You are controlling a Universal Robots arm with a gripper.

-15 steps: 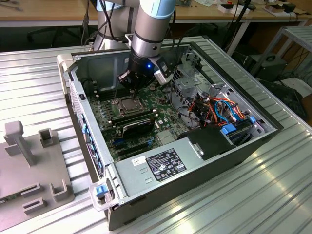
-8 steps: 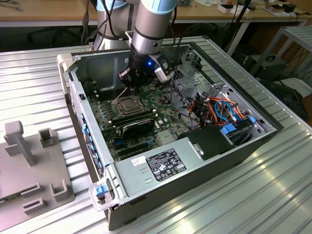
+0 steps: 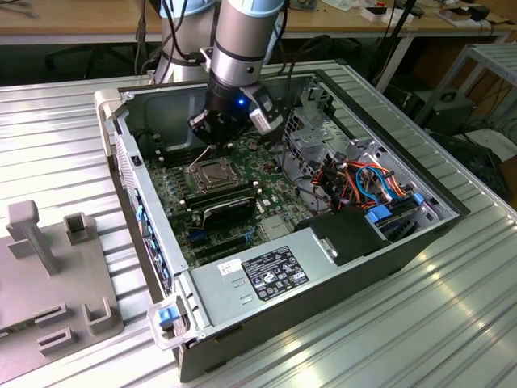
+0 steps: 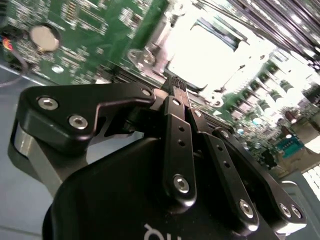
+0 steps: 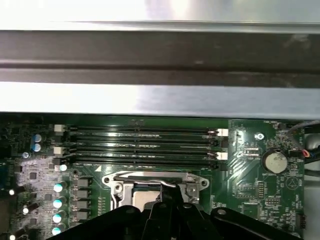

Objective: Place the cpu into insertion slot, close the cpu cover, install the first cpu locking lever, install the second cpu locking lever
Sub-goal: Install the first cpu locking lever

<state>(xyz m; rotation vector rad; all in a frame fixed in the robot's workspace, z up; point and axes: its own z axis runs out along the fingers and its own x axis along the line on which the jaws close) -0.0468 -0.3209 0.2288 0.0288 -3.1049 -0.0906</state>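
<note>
I've got the arm coming steeply down from the far side into the open dark-grey metal computer case, which sits on the ribbed silver table. The wrist is nearly vertical. The black gripper hangs just above the small square silver-rimmed insertion slot on the green circuit board.

In the second wrist view the gripper has its fingers pressed together at the tips. In the first wrist view those tips meet a thin silver wire lever that runs across the socket. I can't tell whether they pinch it or only touch it.

The small flat silver-grey square cpu lies in the slot, a pale face with the thin silver-grey frame of the cpu cover flat around it. Long black memory slots run just beside it.
</note>
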